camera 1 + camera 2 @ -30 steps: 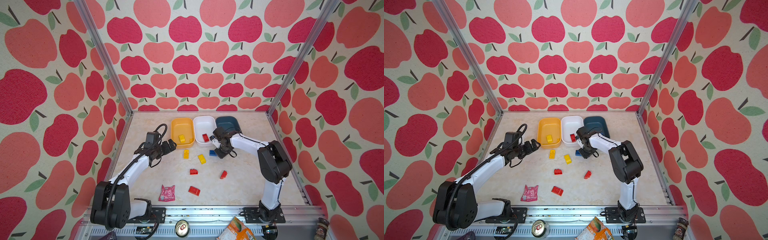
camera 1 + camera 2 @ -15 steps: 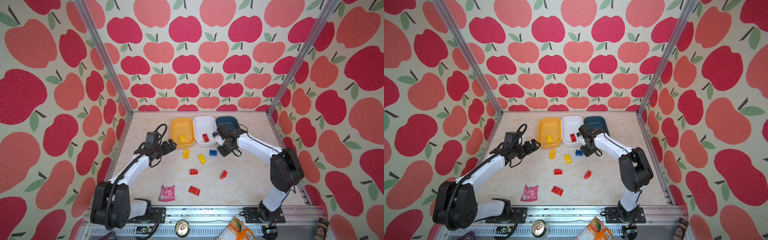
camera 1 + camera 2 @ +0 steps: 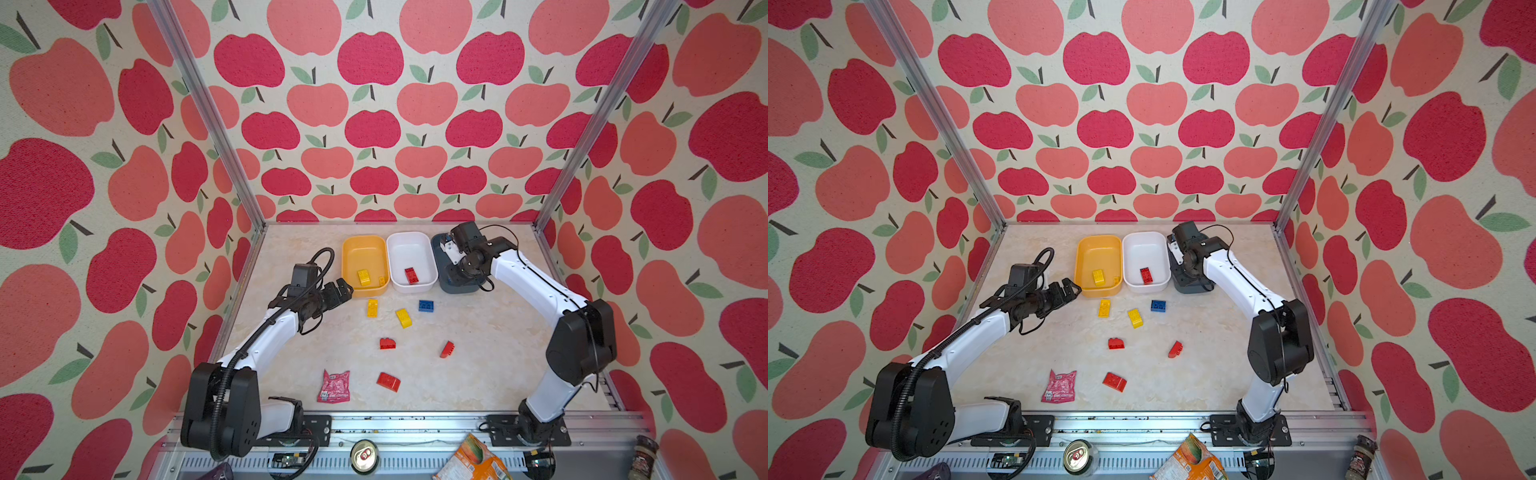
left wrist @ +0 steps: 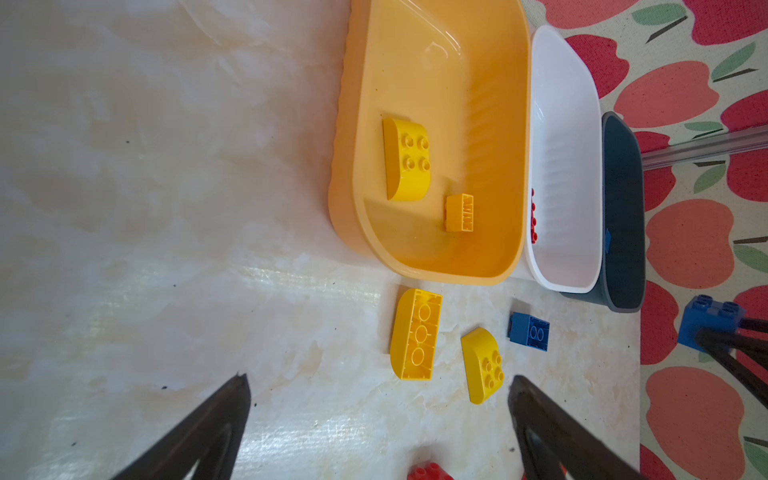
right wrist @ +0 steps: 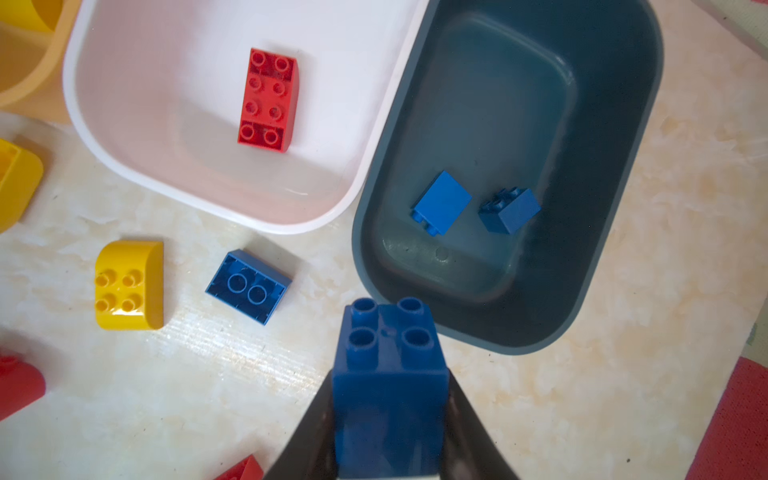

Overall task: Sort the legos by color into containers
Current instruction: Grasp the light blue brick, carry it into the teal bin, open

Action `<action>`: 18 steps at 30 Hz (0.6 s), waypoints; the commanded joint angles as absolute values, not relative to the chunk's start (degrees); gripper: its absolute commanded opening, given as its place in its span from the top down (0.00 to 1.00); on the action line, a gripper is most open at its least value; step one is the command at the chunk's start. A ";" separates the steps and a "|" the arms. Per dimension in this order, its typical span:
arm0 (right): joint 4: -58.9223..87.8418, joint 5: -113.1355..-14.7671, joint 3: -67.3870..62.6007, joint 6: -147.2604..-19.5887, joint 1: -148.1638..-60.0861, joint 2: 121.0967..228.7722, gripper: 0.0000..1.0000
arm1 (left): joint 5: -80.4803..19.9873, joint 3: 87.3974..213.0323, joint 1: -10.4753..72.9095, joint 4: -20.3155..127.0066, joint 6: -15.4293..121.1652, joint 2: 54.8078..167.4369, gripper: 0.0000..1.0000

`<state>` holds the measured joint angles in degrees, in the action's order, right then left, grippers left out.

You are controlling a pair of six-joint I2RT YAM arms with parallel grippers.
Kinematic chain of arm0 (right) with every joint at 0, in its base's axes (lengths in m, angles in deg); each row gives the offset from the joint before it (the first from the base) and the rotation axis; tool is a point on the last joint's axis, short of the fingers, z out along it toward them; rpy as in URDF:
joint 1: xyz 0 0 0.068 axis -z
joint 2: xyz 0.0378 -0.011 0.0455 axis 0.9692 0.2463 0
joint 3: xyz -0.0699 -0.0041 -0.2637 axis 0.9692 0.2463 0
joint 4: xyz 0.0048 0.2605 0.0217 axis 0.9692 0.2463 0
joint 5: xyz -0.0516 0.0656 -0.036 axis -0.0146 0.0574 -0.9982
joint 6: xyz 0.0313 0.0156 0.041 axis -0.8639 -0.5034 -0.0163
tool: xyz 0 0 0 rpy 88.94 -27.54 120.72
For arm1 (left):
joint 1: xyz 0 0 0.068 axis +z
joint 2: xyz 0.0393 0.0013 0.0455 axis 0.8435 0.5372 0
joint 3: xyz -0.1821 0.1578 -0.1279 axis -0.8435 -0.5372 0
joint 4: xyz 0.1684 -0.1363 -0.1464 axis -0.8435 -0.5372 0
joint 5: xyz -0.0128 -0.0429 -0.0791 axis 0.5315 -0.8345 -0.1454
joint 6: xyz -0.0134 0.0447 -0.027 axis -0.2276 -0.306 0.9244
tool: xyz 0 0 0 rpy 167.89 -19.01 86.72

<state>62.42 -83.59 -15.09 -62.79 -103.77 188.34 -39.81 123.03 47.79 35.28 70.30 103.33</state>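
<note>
Crimson and salmon apples with green leaves pattern the cream walls (image 3: 374,104); the surface (image 3: 490,374) is marbled beige. Three tubs — a yellow-orange tub (image 3: 361,249), a white tub (image 3: 409,251), a dark blue-grey tub (image 5: 498,104) — hold matching bricks: two yellow bricks (image 3: 363,277), a red brick (image 3: 410,275), two blue bricks (image 5: 442,201). At lower centre of the frame, the foil packet (image 3: 333,386) is pink-red.

Right pincer (image 5: 390,419) swung over dark tub (image 5: 611,166) — blue brick (image 5: 386,340) clamped.
</note>
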 commanded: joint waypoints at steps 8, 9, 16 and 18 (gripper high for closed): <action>60.77 -82.13 -26.19 -65.72 -98.29 202.58 0.69 | -40.11 123.30 48.10 34.70 70.19 103.11 0.01; 60.66 -82.08 -26.89 -65.92 -98.11 203.59 0.69 | -40.12 123.32 48.13 34.63 70.17 103.21 0.01; 60.23 -82.25 -31.66 -66.79 -97.11 210.34 0.69 | -40.12 123.48 48.11 34.63 70.20 103.29 0.01; 60.29 -82.35 -32.89 -66.98 -96.83 211.68 0.69 | -40.08 123.48 48.12 34.45 70.14 103.29 0.01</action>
<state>60.11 -82.95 -30.13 -65.41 -97.46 210.13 -39.79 123.03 47.79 35.26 70.30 103.33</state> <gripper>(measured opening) 0.360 0.992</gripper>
